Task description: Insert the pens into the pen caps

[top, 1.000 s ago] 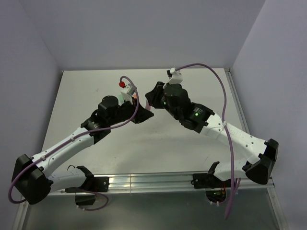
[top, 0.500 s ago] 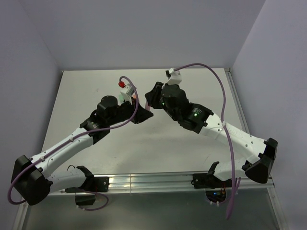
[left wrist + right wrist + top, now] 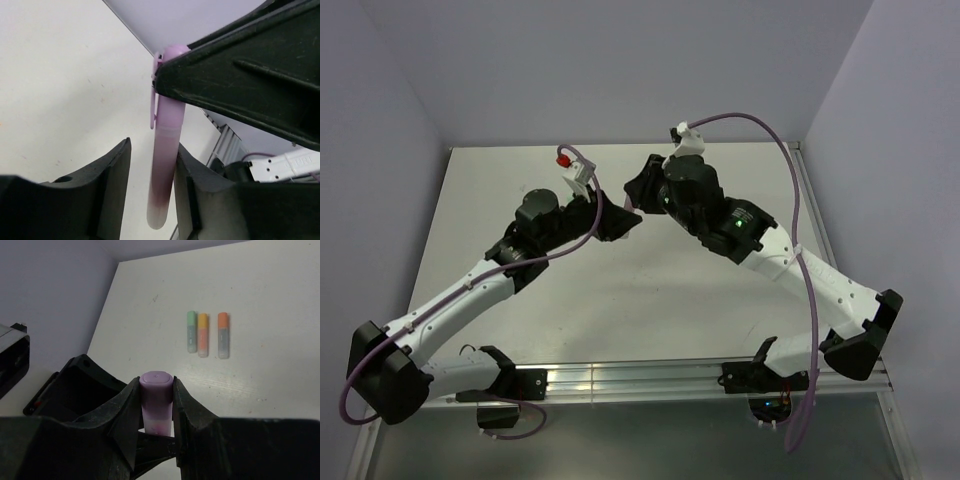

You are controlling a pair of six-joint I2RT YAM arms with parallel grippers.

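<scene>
Alignment is why my arms meet in mid-air, I judge: my right gripper clamps the solid purple plastic cap, and the pale translucent purple-ended marker seated in it hangs between the slightly parted jaws of my left gripper. Left wrist view shows that gap beside the barrel; only the right wrist view shows one green-capped marker and two orange-capped markers lying on the white table.

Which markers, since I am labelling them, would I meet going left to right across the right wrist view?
Purple-capped pale plastic marker in the foreground → green-capped pale plastic marker → orange-capped pale plastic marker beside it → second orange-capped marker, set apart.
</scene>
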